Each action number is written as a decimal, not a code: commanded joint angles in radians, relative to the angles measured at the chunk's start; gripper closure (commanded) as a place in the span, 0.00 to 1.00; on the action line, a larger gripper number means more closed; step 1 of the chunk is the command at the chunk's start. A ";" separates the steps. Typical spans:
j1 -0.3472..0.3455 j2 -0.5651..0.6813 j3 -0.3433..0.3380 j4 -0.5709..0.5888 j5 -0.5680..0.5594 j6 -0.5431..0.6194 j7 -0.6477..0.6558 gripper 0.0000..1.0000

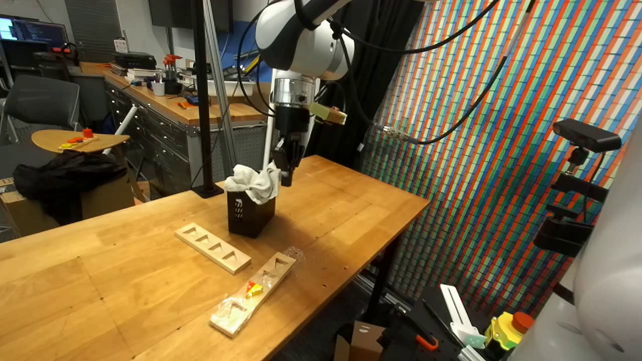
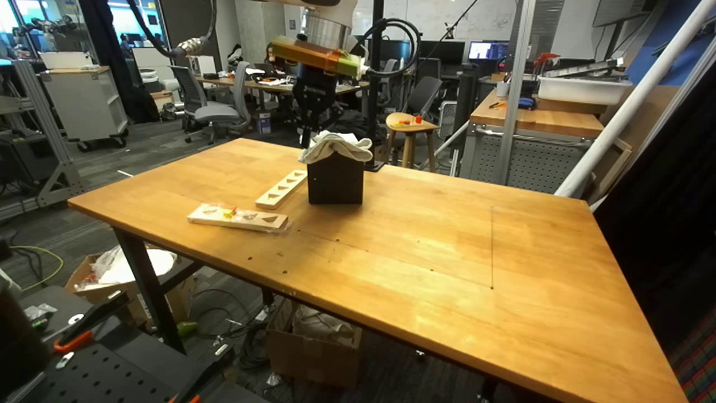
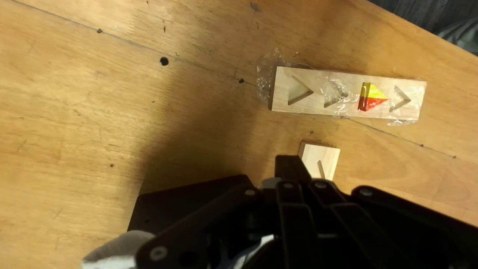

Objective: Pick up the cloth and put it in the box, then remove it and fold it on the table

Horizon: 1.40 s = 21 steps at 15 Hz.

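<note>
The off-white cloth is bunched in the top of the black box, bulging above the rim and hanging over its edges. In an exterior view the cloth lies like a cap over the upright box. My gripper points down just beside the cloth, fingers together with nothing seen between them; whether they touch the cloth I cannot tell. The wrist view shows only a corner of the cloth and part of the box, the gripper's own linkage covering the rest. All this stands on the wooden table.
Two slotted wooden boards lie near the box: a bare one and a plastic-wrapped one holding a red and yellow piece. A black upright pole rises from the table's edge behind the box. Cables hang around the arm.
</note>
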 commanded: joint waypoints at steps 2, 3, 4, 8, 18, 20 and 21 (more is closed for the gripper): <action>0.015 0.073 -0.021 0.086 -0.001 -0.006 -0.053 0.97; 0.013 0.089 -0.021 0.104 -0.003 -0.009 -0.061 0.97; 0.011 0.110 -0.022 0.136 -0.007 -0.022 -0.071 0.97; 0.004 0.177 -0.019 0.238 -0.013 -0.051 -0.105 0.97; 0.001 0.309 0.015 0.443 0.020 -0.113 -0.162 0.97; -0.001 0.328 0.024 0.467 0.032 -0.119 -0.165 0.97; -0.001 0.337 0.028 0.479 0.036 -0.123 -0.166 0.97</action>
